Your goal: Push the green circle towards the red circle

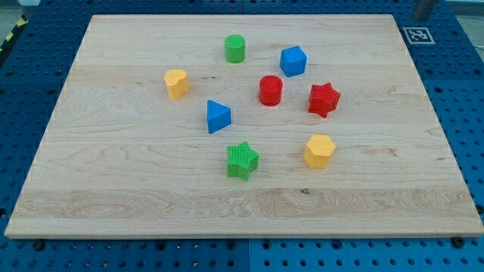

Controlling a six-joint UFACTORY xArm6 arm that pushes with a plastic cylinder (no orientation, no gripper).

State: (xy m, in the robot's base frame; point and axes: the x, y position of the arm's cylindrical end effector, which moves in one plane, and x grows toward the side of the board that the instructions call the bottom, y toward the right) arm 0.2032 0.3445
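Observation:
The green circle (235, 48) stands on the wooden board (113, 174) near the view's top, left of centre. The red circle (271, 90) stands below it and to its right, a short gap away. A blue cube (293, 60) sits just above and right of the red circle. A short dark rod end, my tip (423, 17), shows at the view's top right corner, beyond the board's edge and far to the right of both circles. It touches no block.
A red star (324, 99) lies right of the red circle. A blue triangle (218, 116), a green star (242, 160), a yellow hexagon (319, 150) and a yellow block (176, 83) stand around. A black-and-white marker (417, 35) sits off the board's top right corner.

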